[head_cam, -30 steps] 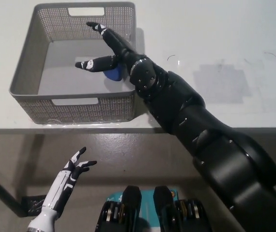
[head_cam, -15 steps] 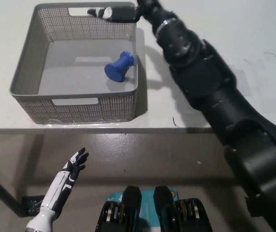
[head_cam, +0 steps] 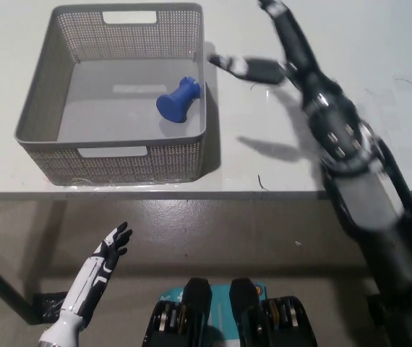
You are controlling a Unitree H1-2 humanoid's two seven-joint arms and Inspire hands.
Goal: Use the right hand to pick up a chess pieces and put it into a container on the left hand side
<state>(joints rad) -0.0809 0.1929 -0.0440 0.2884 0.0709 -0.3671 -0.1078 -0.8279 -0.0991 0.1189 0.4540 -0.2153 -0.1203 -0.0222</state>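
Since the blue chess piece (head_cam: pixel 178 100) lies on its side inside the grey basket (head_cam: pixel 38 108), the black right hand (head_cam: pixel 275 58) hangs above the white surface (head_cam: pixel 350 50), fingers spread, holding nothing. White left hand (head_cam: pixel 112 246) rests low, fingers apart.

A single head view looks steeply down from above the robot's own body. The white worktop (head_cam: pixel 119 22) fills the upper half of the frame, its front edge running level across the middle, with the floor (head_cam: pixel 213 231) below it in the lower half. The grey mesh basket (head_cam: pixel 36 108) sits close in the upper left. There is no second view to share the scene with.
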